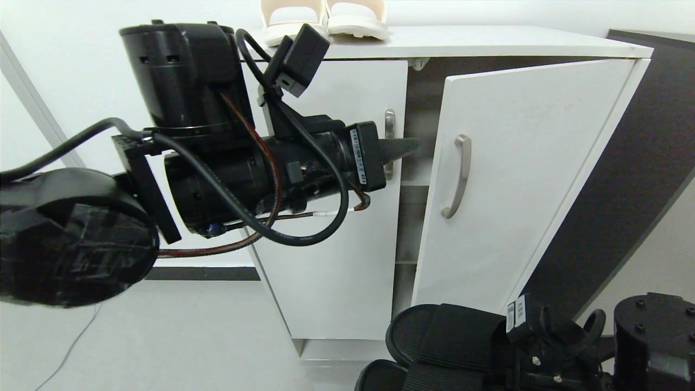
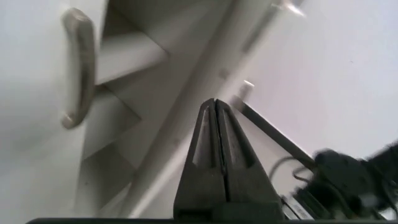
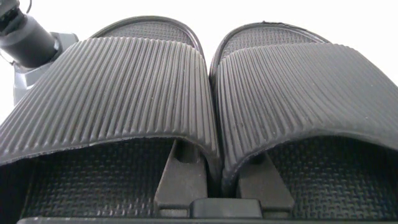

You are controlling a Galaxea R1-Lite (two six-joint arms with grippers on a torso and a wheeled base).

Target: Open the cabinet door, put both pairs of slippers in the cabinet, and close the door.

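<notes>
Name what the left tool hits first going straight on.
Likely the free edge of the open cabinet door, just ahead of the left tool; depth is unclear, so it might pass into the gap instead.

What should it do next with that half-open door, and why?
Probably swing the right door wider with the left jaws, which sit closed in the gap beside its free edge. The opening looks narrow, and the black slippers held in the right jaws likely would not pass through it yet.
</notes>
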